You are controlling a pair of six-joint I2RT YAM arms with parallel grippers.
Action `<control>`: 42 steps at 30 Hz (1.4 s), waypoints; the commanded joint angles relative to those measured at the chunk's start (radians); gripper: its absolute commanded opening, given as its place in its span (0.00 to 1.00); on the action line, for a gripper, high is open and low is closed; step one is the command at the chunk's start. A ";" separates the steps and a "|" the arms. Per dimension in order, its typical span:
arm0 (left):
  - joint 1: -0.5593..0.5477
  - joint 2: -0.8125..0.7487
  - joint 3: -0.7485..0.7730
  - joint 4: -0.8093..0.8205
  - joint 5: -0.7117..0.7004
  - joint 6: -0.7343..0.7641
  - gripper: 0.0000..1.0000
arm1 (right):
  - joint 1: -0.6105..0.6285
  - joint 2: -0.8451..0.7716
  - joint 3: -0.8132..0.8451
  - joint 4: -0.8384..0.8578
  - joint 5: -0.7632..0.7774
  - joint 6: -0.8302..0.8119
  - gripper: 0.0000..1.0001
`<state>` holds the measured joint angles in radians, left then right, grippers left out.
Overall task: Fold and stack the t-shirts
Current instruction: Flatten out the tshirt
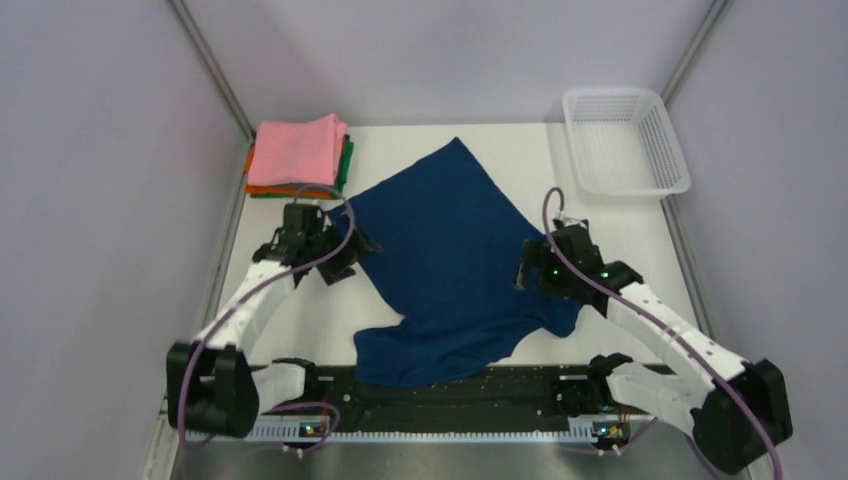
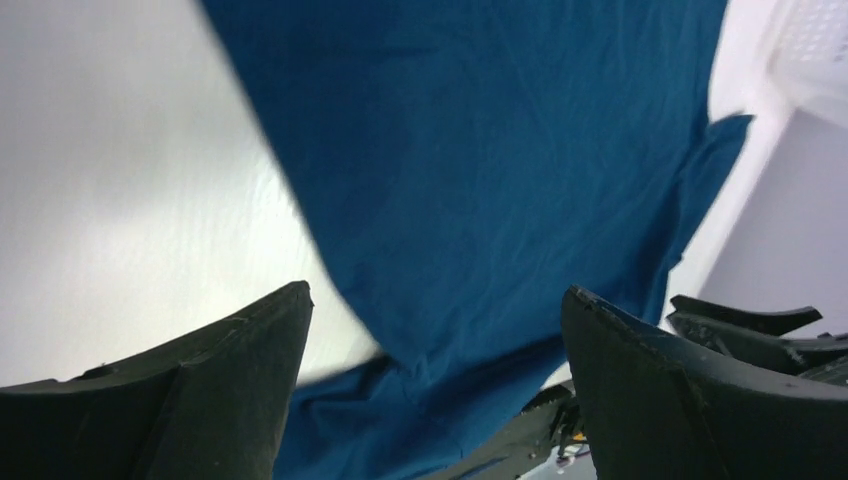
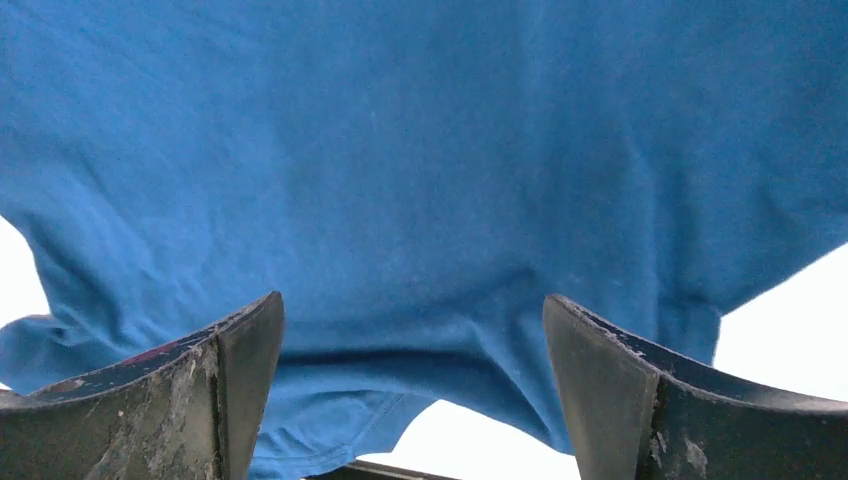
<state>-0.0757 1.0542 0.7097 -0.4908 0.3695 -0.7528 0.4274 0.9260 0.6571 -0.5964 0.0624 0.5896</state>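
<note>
**Kid:** Where the pink shirt [image 1: 297, 150] sits on the folded pile [image 1: 346, 162], far left, what comes next?

**Friend:** The left pincer [image 2: 435, 295], spread apart, by the blue shirt [image 1: 450, 250] lying on the table [image 1: 640, 250]. Then the right pincer [image 3: 411, 297], apart too, over its other edge.

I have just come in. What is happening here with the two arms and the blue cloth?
Two arms are working on a dark blue t-shirt, which lies spread on the table, crumpled at its near end. The left claw is at its left edge and the right claw at its right edge, both open, gripping nothing. A stack of folded shirts, pink on top, sits in the far left corner; a white basket stands far right.
</note>
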 commanded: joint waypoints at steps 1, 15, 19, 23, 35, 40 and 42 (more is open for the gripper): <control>-0.118 0.296 0.187 0.175 -0.087 0.027 0.99 | 0.075 0.141 -0.025 0.123 0.038 0.049 0.99; -0.138 0.737 0.256 0.282 -0.063 0.002 0.94 | -0.009 0.624 0.170 0.301 0.154 0.021 0.99; -0.219 0.643 0.124 0.291 -0.084 -0.035 0.94 | -0.060 0.829 0.393 0.333 0.150 -0.037 0.99; -0.359 0.526 0.011 0.301 -0.122 -0.124 0.94 | -0.065 1.063 0.717 0.334 0.128 -0.155 0.99; -0.565 0.382 0.128 0.065 -0.438 -0.197 0.99 | -0.064 1.395 1.449 0.144 0.075 -0.345 0.99; -0.559 0.225 0.116 -0.085 -0.626 -0.221 0.99 | -0.060 1.124 1.244 0.158 0.094 -0.350 0.99; -0.545 0.147 0.085 -0.172 -0.712 -0.272 0.99 | -0.059 0.975 1.077 0.201 0.113 -0.330 0.99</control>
<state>-0.6395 1.3487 0.8074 -0.4633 -0.1158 -0.9581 0.3641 2.2215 1.9167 -0.4328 0.1520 0.2623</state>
